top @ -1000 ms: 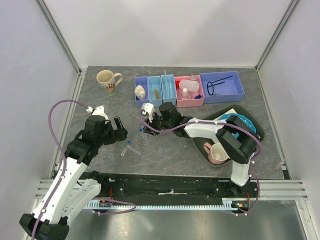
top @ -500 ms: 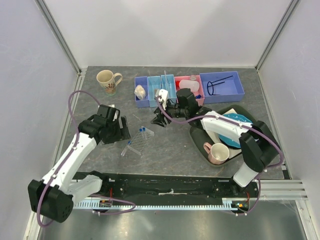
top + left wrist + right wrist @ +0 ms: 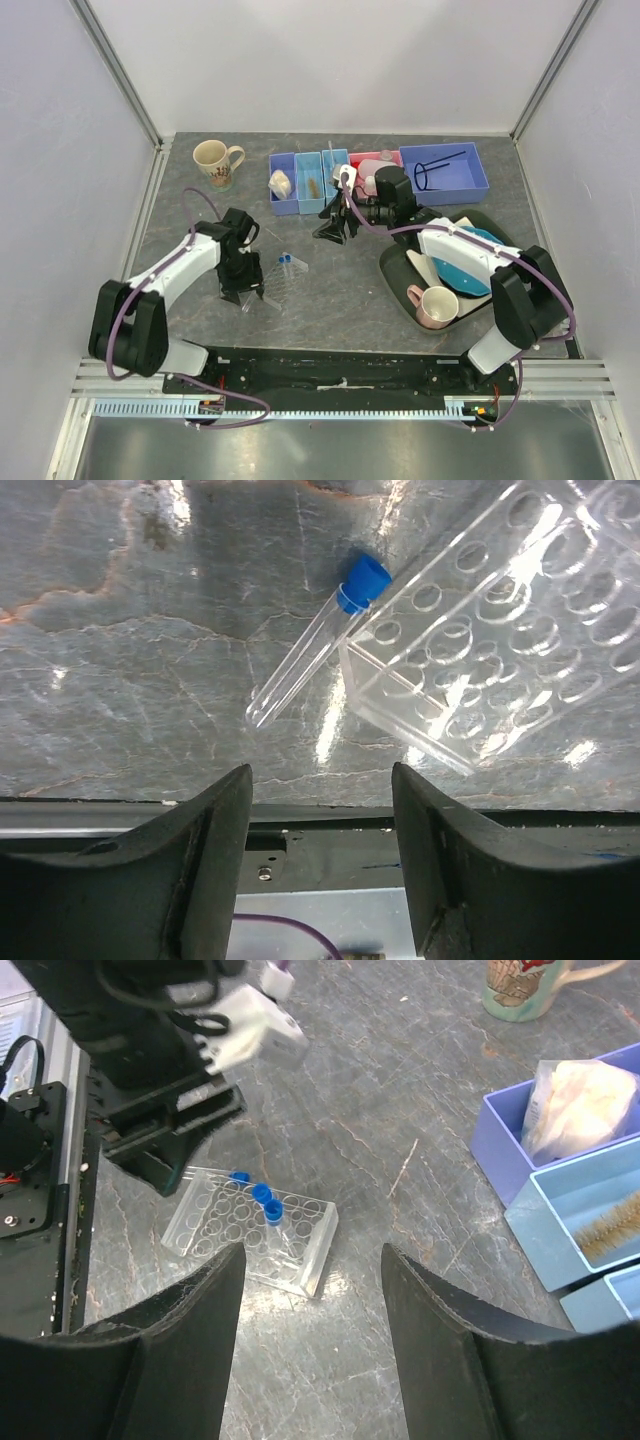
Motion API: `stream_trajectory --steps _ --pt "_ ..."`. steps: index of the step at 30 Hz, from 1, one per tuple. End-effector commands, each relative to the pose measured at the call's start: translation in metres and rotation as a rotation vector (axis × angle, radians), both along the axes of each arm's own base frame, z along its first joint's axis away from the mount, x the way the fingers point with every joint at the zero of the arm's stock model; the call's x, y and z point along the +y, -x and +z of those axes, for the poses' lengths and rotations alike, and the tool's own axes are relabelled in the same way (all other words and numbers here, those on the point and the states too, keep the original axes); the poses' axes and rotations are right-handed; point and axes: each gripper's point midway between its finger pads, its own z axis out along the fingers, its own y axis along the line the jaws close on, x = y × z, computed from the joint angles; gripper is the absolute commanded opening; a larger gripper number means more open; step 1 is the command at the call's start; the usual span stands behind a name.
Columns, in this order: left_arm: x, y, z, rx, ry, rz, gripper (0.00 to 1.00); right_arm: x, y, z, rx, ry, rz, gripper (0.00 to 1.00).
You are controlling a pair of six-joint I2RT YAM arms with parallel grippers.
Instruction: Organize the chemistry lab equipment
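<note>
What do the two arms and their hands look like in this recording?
The left arm and right arm are built from white shell links with black joints, and a thin purple cable loops along each. The left hand and right hand each have two broad, matt black fingers with rounded tips.

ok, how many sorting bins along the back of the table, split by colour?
purple-blue bins: 2
light blue bins: 2
pink bin: 1
total: 5
</note>
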Motion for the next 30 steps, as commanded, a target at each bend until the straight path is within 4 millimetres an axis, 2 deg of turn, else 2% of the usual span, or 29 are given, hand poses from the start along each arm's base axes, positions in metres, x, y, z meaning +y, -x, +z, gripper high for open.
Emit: stream_trajectory --steps 1,3,10,12,20,25,27,28,30 --pt "-0.008 -0.015 -0.012 0.029 0.017 -0.03 0.64 0.002 0.01 0.03 -0.054 -0.073 0.051 0.64" --pt "-0.003 -0.024 -0.013 0.02 -0.025 -0.041 0.64 0.0 0.011 0.03 -0.052 -0.077 0.053 0.64" --pt "0.004 -0.029 -0.033 0.075 -0.083 -0.067 0.64 -0.002 0.008 0.03 -0.041 -0.083 0.05 0.64" --pt "0.003 -0.03 -0.039 0.093 -0.089 -0.08 0.6 -0.003 0.008 0.03 -0.042 -0.085 0.052 0.64" --pt "0.001 -0.046 -0.041 0.069 -0.095 -0.097 0.54 -0.004 0.007 0.026 -0.03 -0.081 0.049 0.64" --pt "0.001 -0.044 -0.044 0.068 -0.093 -0.094 0.46 -0.006 0.006 0.025 -0.024 -0.084 0.048 0.65" --pt "0.002 -0.04 -0.048 0.075 -0.094 -0.091 0.38 -0.006 0.006 0.027 -0.024 -0.087 0.052 0.65" --pt "0.003 -0.039 -0.05 0.072 -0.095 -0.086 0.3 -0.006 0.007 0.028 -0.028 -0.09 0.055 0.65" --pt "0.005 -0.034 -0.054 0.086 -0.098 -0.082 0.27 -0.007 0.007 0.028 -0.022 -0.09 0.059 0.65"
